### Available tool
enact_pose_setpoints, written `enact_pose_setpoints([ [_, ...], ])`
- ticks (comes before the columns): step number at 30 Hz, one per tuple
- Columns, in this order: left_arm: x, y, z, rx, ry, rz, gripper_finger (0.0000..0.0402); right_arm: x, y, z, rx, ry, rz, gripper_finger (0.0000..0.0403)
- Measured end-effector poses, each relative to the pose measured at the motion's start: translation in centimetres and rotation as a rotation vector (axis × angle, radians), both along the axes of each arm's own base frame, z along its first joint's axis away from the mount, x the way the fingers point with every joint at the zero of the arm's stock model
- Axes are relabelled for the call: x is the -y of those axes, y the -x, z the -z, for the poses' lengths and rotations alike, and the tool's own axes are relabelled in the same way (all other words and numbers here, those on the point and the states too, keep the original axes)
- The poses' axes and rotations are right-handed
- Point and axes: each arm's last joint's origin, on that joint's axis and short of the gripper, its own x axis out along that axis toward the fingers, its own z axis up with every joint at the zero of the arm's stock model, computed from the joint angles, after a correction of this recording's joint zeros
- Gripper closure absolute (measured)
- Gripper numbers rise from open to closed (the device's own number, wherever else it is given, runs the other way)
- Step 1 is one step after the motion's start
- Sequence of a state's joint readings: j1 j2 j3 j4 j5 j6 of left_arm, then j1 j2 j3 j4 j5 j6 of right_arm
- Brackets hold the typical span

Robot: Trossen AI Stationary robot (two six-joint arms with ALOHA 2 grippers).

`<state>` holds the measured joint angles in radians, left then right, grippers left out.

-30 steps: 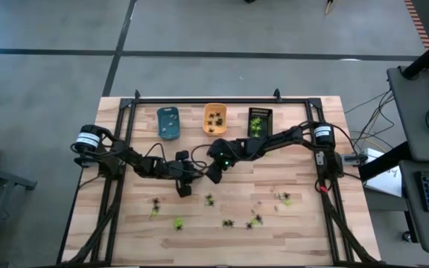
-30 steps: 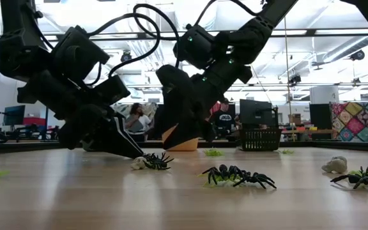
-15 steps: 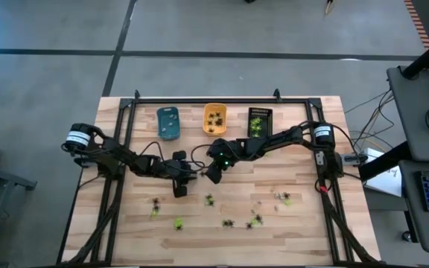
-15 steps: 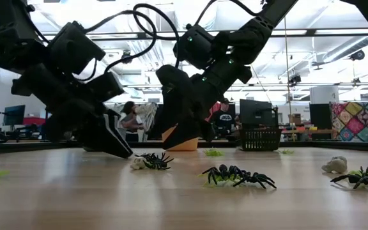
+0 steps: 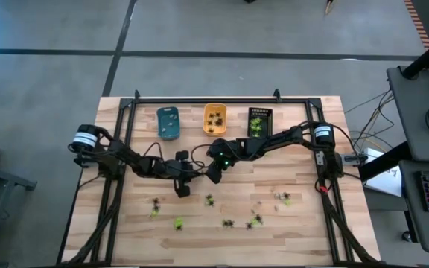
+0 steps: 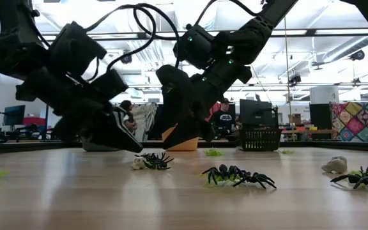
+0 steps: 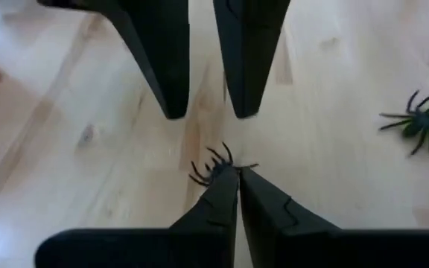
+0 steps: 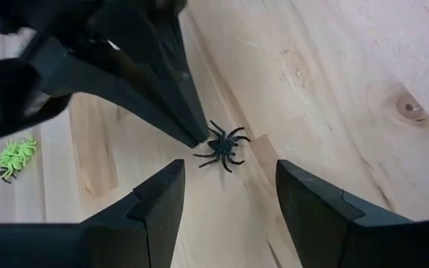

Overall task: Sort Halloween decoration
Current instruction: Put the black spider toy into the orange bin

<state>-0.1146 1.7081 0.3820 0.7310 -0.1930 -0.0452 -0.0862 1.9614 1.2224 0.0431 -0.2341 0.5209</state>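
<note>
A small black spider figure (image 8: 223,149) lies flat on the wooden table, between my two grippers. My left gripper (image 7: 237,173) is shut, and its tips stand right at the spider's legs, a little above the table in the low view (image 6: 139,151). My right gripper (image 8: 229,167) hangs open over the spider from the far right, one finger on either side and clear of it. A pale whitish figure (image 6: 138,164) lies beside the spider. More black and yellow-green figures (image 5: 229,222) are scattered toward the near edge. My left gripper's shut fingertips (image 8: 198,138) slant down from the table's left and end at the black spider's legs (image 7: 208,167). I cannot tell whether they touch a leg. The spider rests on the table.
A blue tray (image 5: 168,122), an orange tray (image 5: 214,119) and a black tray (image 5: 259,121) stand in a row at the far edge, inside a black frame (image 5: 207,100). In the low view a black spider on a green one (image 6: 238,176) lies to the right.
My left gripper has shut. It drew back a little toward the table's left, then came forward again, and its tips are now slightly higher over the table. The black spider has stayed where it was.
</note>
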Motion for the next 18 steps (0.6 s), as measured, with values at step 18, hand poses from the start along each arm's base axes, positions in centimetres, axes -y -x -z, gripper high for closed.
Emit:
enact_pose_setpoints([
  [18, 0.0, 0.0, 1.6, -0.049, 0.010, -0.025, 0.0401, -0.2, -0.6, 1.7, 0.001, -0.026, 0.053, 0.0202],
])
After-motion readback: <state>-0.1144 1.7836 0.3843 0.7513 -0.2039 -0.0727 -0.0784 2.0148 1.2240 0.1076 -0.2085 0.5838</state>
